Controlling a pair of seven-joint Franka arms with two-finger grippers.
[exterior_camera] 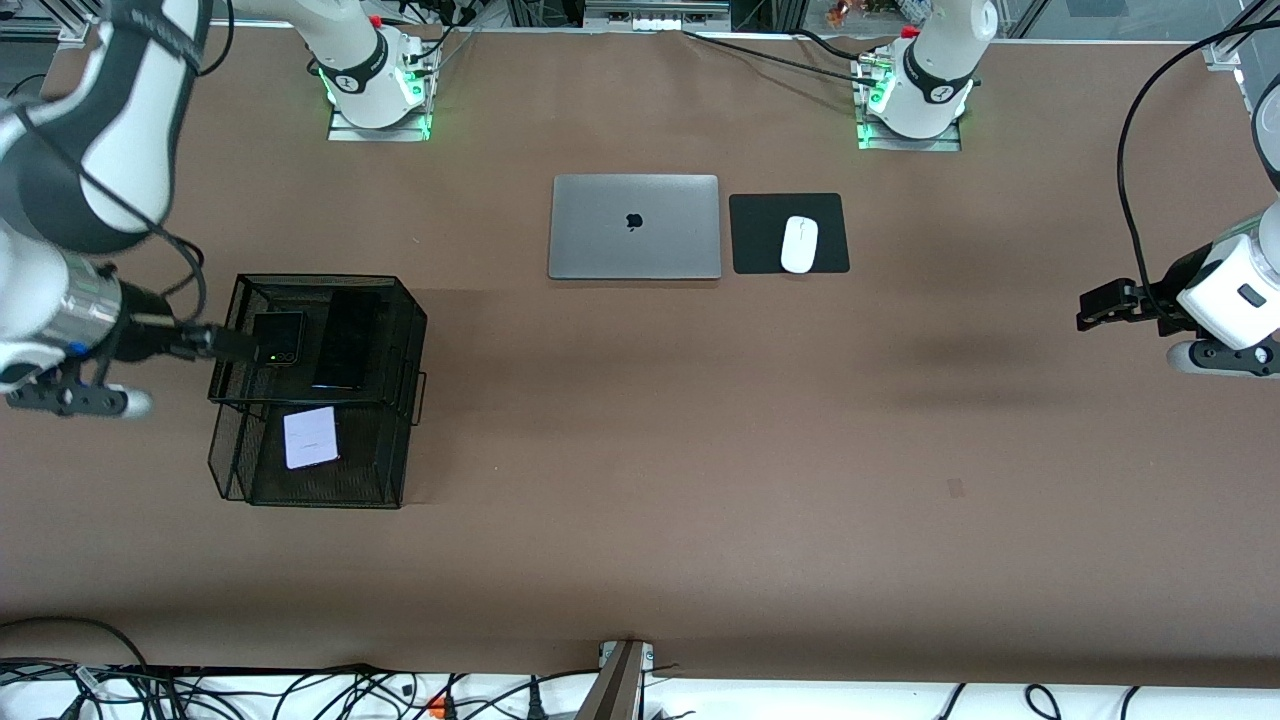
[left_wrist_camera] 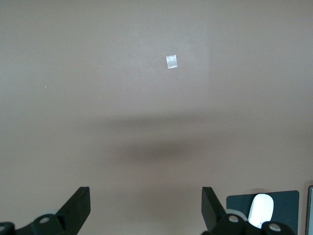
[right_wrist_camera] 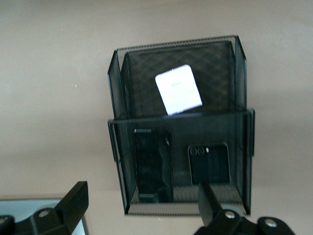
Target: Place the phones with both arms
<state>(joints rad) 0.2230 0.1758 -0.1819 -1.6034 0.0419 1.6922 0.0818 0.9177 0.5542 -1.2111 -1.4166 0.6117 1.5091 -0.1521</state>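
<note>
A black mesh two-tier basket (exterior_camera: 320,280) stands toward the right arm's end of the table. Its upper tier holds the small squarish black phone (exterior_camera: 278,338) and the long slim black phone (exterior_camera: 345,340), side by side. The pale lilac-white phone (exterior_camera: 310,437) lies in the lower tier, nearer the front camera. In the right wrist view the basket (right_wrist_camera: 176,117) shows the squarish black phone (right_wrist_camera: 209,164), the long one (right_wrist_camera: 152,164) and the pale one (right_wrist_camera: 178,89). My right gripper (exterior_camera: 232,345) (right_wrist_camera: 144,205) is open and empty at the basket's upper tier. My left gripper (exterior_camera: 1095,305) (left_wrist_camera: 145,205) is open and empty over bare table.
A closed grey laptop (exterior_camera: 634,226) and a white mouse (exterior_camera: 799,244) on a black pad (exterior_camera: 760,235) lie at the table's middle, near the arm bases. The mouse also shows in the left wrist view (left_wrist_camera: 260,208). A small tape mark (exterior_camera: 955,487) (left_wrist_camera: 171,61) is on the table.
</note>
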